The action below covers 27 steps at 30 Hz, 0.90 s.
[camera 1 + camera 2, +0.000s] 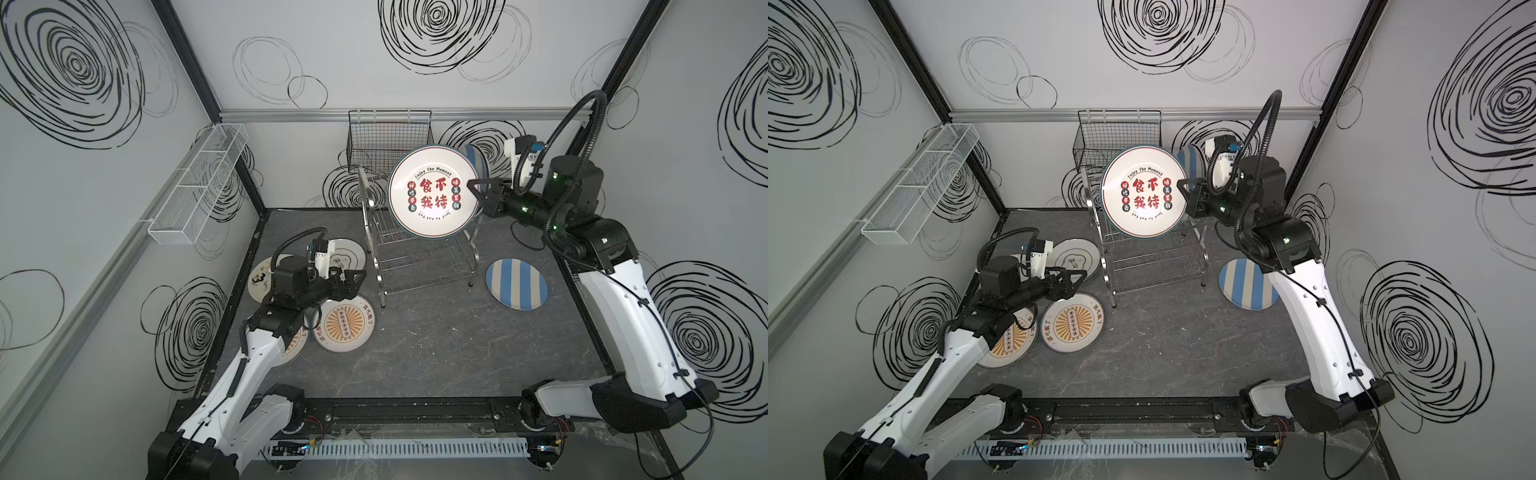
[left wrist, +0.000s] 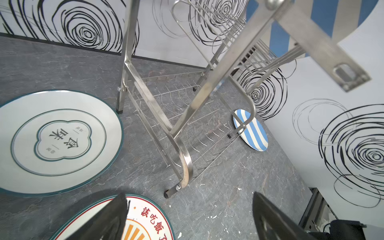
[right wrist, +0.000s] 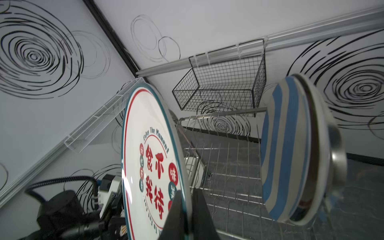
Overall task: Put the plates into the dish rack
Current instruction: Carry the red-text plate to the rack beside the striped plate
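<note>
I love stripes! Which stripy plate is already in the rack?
The upright stripy plate, standing in the rack. The other stripy plate lies flat on the table beside it.

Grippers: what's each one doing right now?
Left gripper: open, holding nothing.
Right gripper: closed on the rim of the red-lettered plate.

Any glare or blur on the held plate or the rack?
In a top view, glare washes the lower face of the red-lettered plate, lettering still readable. Right wrist view: that plate fairly sharp, the blue-striped plate in the dish rack smeared. Left wrist view: nearest rack bars soft.
</note>
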Motion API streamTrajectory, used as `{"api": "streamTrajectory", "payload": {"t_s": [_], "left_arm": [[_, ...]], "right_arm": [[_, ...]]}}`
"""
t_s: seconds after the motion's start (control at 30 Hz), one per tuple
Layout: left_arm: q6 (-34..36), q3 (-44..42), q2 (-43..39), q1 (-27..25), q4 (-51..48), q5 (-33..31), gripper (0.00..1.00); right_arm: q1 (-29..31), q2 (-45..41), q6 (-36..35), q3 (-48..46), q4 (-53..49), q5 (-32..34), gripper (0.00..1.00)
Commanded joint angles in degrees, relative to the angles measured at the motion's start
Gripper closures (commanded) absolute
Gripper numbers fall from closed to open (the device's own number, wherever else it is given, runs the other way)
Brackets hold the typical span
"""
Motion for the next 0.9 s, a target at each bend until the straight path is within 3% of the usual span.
{"api": "streamTrajectory", "payload": {"t_s": [0.0,0.1,0.17,0.37,0.57,0.87], "left_arm": [[0.18,-1.19,-0.84,-0.22,5.23,0.38,0.04],[0.5,-1.84,-1.1,-0.22,4.77,0.11,0.04],[-0.26,-2.44,-1.45,-0.38,5.5,0.37,0.04],[-0.64,-2.87,-1.38,-0.63,5.91,0.43,0.04],[-0.43,-3.57,-2.14,-0.92,4.93,-0.2,0.04],[-0.14,-3.53,-1.91,-0.93,4.32,-1.74,0.04]], "right_arm": [[4.29,2.99,-4.92,9.43,-1.91,21.61,1.0],[12.65,6.05,-9.69,13.94,-1.82,40.91,1.0],[16.5,7.37,-12.03,14.28,-0.52,49.57,1.0],[21.49,9.47,-16.77,11.42,4.72,64.96,1.0],[22.71,7.34,-21.23,1.95,15.95,69.35,1.0],[22.49,7.71,-25.13,-3.03,22.92,72.4,1.0]]}}
